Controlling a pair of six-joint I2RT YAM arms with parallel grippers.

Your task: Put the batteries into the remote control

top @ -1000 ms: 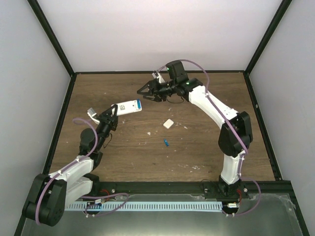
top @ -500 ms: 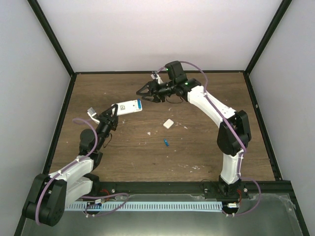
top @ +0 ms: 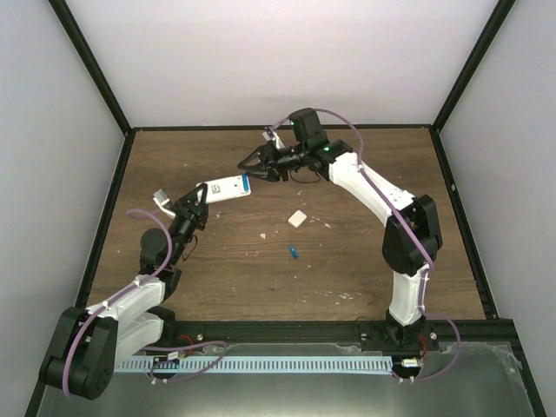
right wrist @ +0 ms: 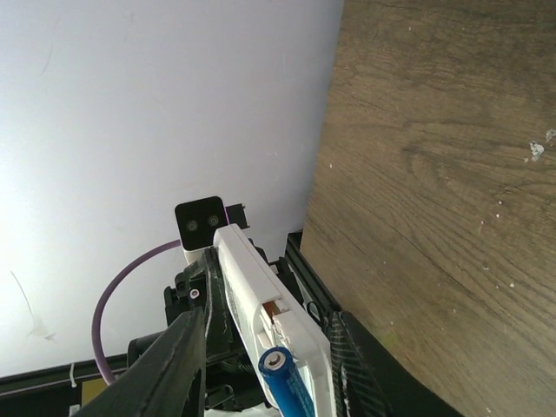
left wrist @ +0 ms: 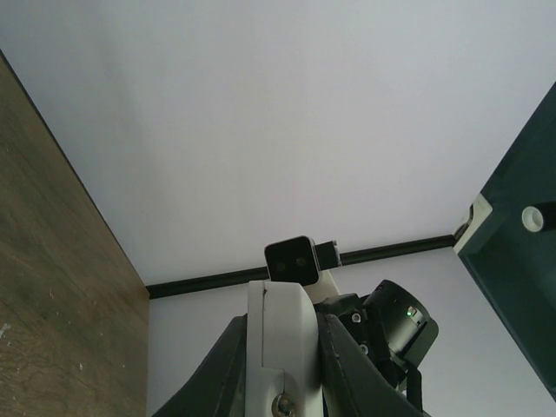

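The left gripper (top: 201, 195) is pinching one end of the small white rectangular remote control (top: 224, 188) and is holding it in the air above the brown wooden table (top: 365, 261), with the free end pointing to the right arm. In the left wrist view the remote control (left wrist: 282, 339) is showing edge-on, pressed between the two dark fingers (left wrist: 221, 378) of this gripper. The right gripper (top: 250, 165) is hanging just at that free end, and its claw is spread. In the right wrist view its fingers (right wrist: 178, 365) are standing one at each side of the remote control (right wrist: 261, 304), very near to its edges; whether they are touching it, I cannot tell. One tiny blue cylindrical battery (right wrist: 285, 382) is lying in the open compartment of the remote control, and from above it is showing as a blue spot (top: 246, 182) at the end of the handset. The second blue battery (top: 294, 252) is lying on the table near the middle, well apart from both grippers. A small white square cover piece (top: 297, 218) is lying on the table a little farther back than this battery.
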